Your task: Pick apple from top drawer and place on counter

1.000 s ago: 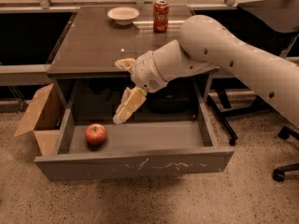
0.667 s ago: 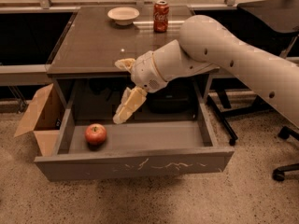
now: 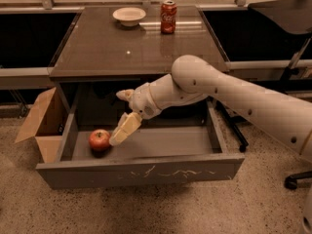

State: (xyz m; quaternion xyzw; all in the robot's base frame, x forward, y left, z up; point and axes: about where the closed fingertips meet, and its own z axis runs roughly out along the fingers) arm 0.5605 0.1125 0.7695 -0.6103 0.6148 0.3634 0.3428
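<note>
The small red apple (image 3: 99,140) lies in the left part of the open top drawer (image 3: 141,172), a grey drawer with pale scratches on its front panel. My gripper (image 3: 118,119) reaches into the drawer from the right and is open. Its lower finger (image 3: 125,128) slants down, with its tip right next to the apple's right side. Its upper finger (image 3: 125,95) is higher, just under the counter's front edge. The apple is not held. The glossy grey-brown counter (image 3: 131,48) sits above the drawer.
A red soda can (image 3: 168,16) and a white bowl (image 3: 129,16) stand at the back of the counter. A brown cardboard box (image 3: 41,123) lies left of the drawer. An office chair base (image 3: 292,179) is at the right. My white arm (image 3: 234,94) crosses above the drawer's right half.
My gripper has moved down and to the left inside the drawer; its lower finger now reaches the apple's right side. The apple has not moved.
</note>
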